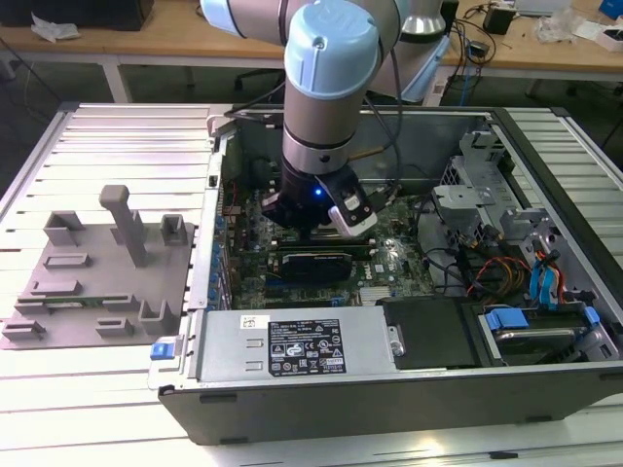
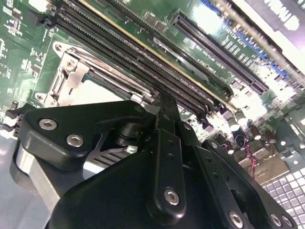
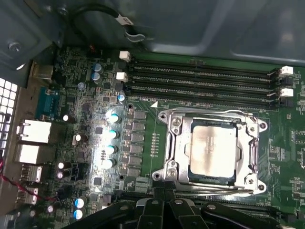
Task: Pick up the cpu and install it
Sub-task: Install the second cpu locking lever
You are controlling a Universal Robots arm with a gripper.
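The cpu, a small square chip with a pale silver top, lies flat inside the metal-framed socket on the green motherboard. My gripper hangs just off one edge of the socket, its black fingers together and holding nothing. The second wrist view looks over the gripper, with the socket frame beyond its tip. In the exterior view the arm reaches down into the open computer case, with the gripper low over the board.
Memory slots run along one side of the socket. A long black card lies near the gripper, with the power supply in front. Cables and drive cages crowd the exterior view's right. A grey fixture plate sits outside the case.
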